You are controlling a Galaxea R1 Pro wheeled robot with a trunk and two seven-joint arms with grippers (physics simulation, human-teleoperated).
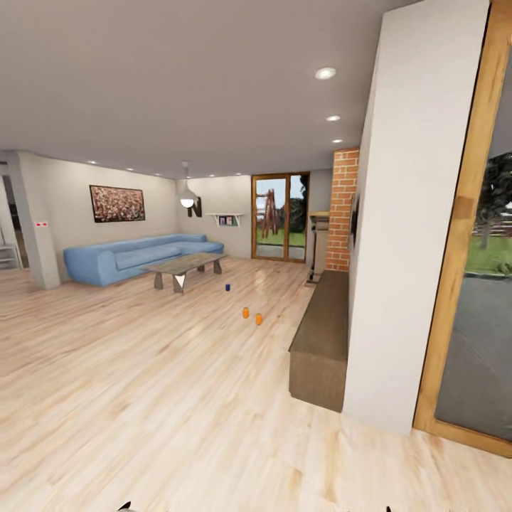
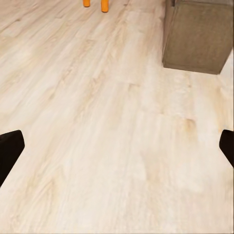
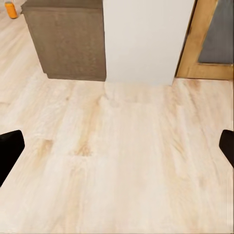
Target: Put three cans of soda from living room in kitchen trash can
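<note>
I am in the living room, on a pale wood floor. Two orange cans of soda (image 1: 245, 312) (image 1: 259, 318) stand upright close together on the floor ahead, and a blue can (image 1: 227, 287) stands farther off, near the coffee table. The left wrist view catches both orange cans (image 2: 86, 2) (image 2: 105, 6) at its far edge; one orange can (image 3: 10, 9) appears in the right wrist view. My left gripper (image 2: 117, 151) and right gripper (image 3: 117, 151) hang open over bare floor, far short of the cans, holding nothing. The tash can and the kitchen are out of view.
A low brown cabinet (image 1: 321, 341) runs along a white wall pier (image 1: 412, 213) to the right of the cans. A wood-framed glass door (image 1: 469, 284) is at the far right. Blue sofa (image 1: 135, 259), coffee table (image 1: 185, 267) and brick fireplace (image 1: 343, 210) lie beyond.
</note>
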